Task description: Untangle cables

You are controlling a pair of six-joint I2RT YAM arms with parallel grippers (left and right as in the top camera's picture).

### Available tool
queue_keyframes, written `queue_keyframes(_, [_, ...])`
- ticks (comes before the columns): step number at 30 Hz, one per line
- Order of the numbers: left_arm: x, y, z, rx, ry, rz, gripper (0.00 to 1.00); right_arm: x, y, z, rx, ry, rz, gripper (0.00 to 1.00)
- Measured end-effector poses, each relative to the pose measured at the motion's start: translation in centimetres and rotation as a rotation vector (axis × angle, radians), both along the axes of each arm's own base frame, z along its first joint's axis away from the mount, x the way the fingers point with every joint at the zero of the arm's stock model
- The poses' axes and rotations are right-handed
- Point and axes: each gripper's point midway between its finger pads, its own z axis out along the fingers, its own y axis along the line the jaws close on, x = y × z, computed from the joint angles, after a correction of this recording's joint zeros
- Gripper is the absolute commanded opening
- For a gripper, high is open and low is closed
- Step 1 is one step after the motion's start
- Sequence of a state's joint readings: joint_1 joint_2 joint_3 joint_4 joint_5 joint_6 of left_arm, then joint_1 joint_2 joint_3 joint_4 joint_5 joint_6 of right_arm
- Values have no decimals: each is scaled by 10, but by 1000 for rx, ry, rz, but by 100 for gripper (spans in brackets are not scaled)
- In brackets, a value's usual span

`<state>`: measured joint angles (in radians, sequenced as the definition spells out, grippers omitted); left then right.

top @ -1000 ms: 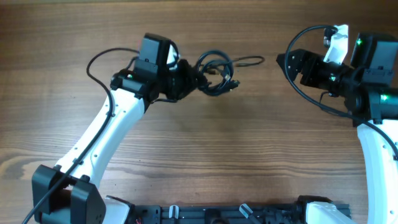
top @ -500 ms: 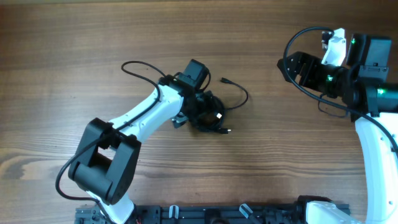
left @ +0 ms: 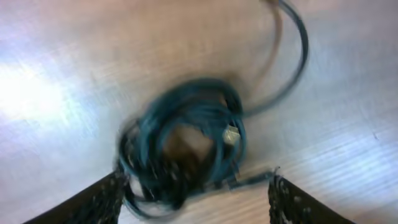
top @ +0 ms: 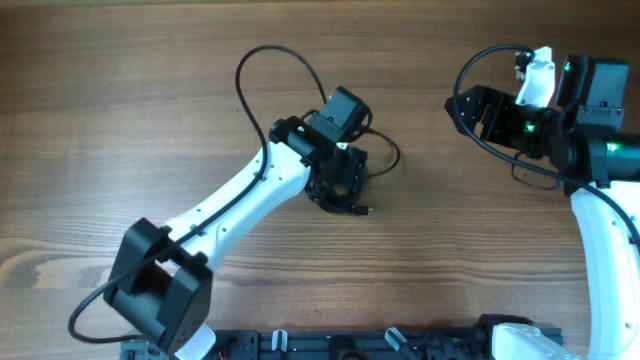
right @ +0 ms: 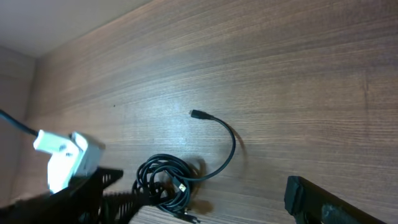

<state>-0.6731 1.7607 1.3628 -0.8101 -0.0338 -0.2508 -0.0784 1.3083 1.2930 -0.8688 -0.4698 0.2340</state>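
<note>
L gripper agape over cables

Surface: brown wood grain. Cables lie on it in one coiled knot, lower left of the right wrist view; one plug end arcs upward.

I see a brown wooden table, its grain running side to side. A black rail lies along its near edge, with small pale clips on it. On my right wrist feed, a plain pale surface lies beyond the table's far edge.
</note>
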Motion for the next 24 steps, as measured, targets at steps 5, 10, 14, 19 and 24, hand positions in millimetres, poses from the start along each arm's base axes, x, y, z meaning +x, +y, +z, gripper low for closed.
queue_keyframes(5, [37,0,-27,68,-92,-92,68,-1,0,-1,-2,6,3,96])
queue_keyframes(10, [45,11,-47,132,-80,-159,66,-1,0,-1,-2,6,3,96])
queue_keyframes(14, [55,20,-53,137,-83,-148,62,-1,-1,-2,-9,7,-2,96])
queue_keyframes(19, [50,15,-65,120,-44,-169,61,-1,-2,-2,-11,7,-5,96])
queue_keyframes(24, [48,15,-66,118,-34,-173,53,-1,-3,-3,-19,7,-11,96])
